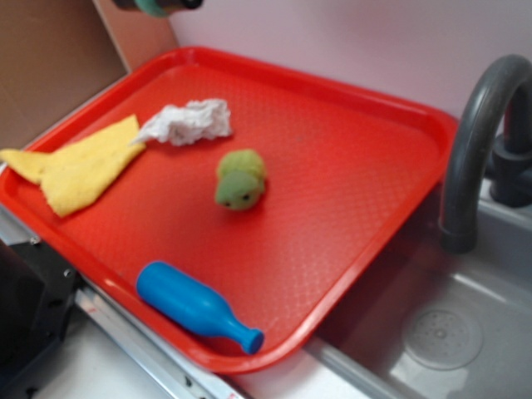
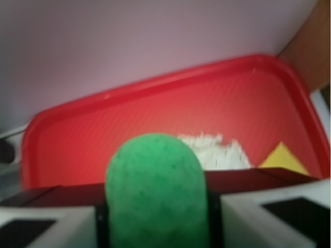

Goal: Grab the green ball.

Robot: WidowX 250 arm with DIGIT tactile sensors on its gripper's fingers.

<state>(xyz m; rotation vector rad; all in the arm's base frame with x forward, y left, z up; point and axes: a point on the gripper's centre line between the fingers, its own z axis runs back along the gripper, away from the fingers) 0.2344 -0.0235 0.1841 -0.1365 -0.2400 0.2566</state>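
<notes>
Tray edge: the blue bottle (image 1: 195,307) lies along the near rim of the red tray (image 1: 357,191); the sink (image 1: 449,324) and grey faucet (image 1: 474,141) stand just right of it
Open room: bare red floor around the plush toy (image 1: 241,179) mid-tray; the yellow cloth (image 1: 79,166) and white crumpled paper (image 1: 189,122) lie at the far left
Arm: raised at the top edge of the exterior view, above the tray's far left corner
Gripper (image 2: 158,222): open, with the green ball (image 2: 155,191) between its two pads, above the tray
</notes>
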